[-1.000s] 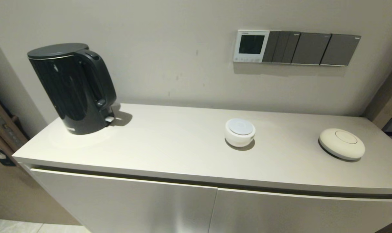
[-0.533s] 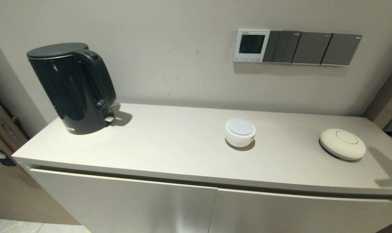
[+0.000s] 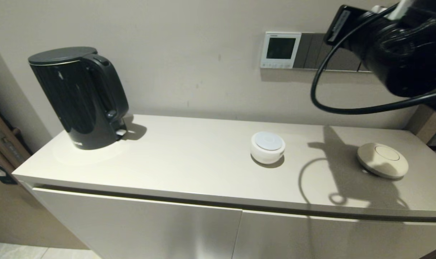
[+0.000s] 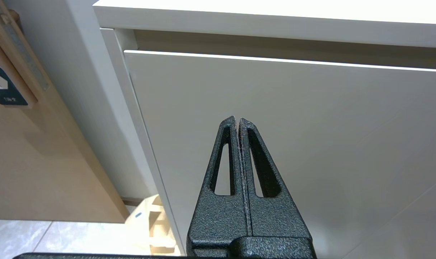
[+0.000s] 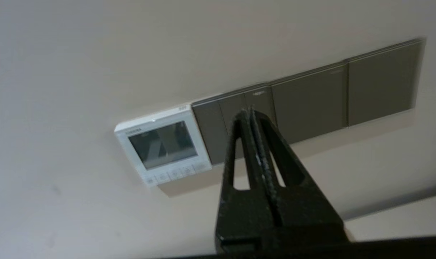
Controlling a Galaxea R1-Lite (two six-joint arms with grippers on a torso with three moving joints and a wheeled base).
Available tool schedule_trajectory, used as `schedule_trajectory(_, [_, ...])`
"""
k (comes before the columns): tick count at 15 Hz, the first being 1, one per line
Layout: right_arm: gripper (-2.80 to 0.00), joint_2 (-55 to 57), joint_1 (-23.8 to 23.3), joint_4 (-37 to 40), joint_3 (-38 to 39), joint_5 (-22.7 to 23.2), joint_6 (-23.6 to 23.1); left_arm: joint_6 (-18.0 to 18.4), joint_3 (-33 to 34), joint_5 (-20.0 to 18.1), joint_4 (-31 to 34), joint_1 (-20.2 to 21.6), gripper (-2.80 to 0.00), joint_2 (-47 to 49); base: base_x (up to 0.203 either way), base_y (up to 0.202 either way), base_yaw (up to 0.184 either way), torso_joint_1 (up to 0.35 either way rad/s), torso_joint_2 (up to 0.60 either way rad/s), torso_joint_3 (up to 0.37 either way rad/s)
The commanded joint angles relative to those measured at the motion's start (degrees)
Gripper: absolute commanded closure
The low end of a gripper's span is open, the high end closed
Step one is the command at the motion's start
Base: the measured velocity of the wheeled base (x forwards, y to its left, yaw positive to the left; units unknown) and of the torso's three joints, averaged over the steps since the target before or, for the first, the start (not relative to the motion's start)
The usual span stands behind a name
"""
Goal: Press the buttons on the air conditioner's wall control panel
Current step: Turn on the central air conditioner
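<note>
The right gripper [image 5: 251, 112] has its fingers pressed together with no gap and holds nothing; the paired tips form a single narrow probe. In the right wrist view the tips line up over the dark grey switch plates [image 5: 308, 97], beside the air conditioner's wall control panel [image 5: 163, 144] and apart from the wall. In the head view the right arm [image 3: 401, 50] is raised at the upper right, covering part of the switch plates, with its cable [image 3: 322, 97] looping below.

The control panel [image 3: 280, 49] is mounted on the wall above the cabinet top [image 3: 203, 169], at the left end of the switch row. Its screen is dark. The buttons [image 5: 175, 175] run along its lower edge.

The left gripper [image 4: 238, 120] is parked low in front of the cabinet door [image 4: 311, 126], fingers shut and empty.

Risk assessment:
- The tips currently point at the switch plates. A straight advance would likely press a rocker switch instead of a button.
- The buttons are small and closely spaced. A slight lateral error could strike the neighbouring button, the screen or the frame.
- The hanging cable could catch on the white round device [image 3: 267, 146] or the beige disc [image 3: 382, 159] if the arm drops.
</note>
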Motion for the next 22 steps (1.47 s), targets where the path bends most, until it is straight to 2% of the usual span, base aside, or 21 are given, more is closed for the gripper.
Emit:
schedule_trajectory(1, [0.0, 9.28, 0.18, -4.29, -2.4, -0.63, -0.57, 0.0, 0.0, 0.01, -0.01, 0.03, 0.0, 0.01, 0.0, 0.0, 0.0, 0.0, 0.0, 0.0])
schedule_trajectory(6, [0.0, 16.54, 0.02, -10.85, -4.64, 1.31, -1.99, 0.0, 0.0, 0.05, -0.01, 0.0, 0.0, 0.06, 0.0, 0.0, 0.0, 0.0, 0.0, 0.0])
schedule_trajectory(22, [0.0, 21.22, -3.47, -10.99, -5.09, 2.4, -2.49, 0.0, 0.0, 0.01, -0.01, 0.0, 0.0, 0.05, 0.0, 0.0, 0.0, 0.0, 0.0, 0.0])
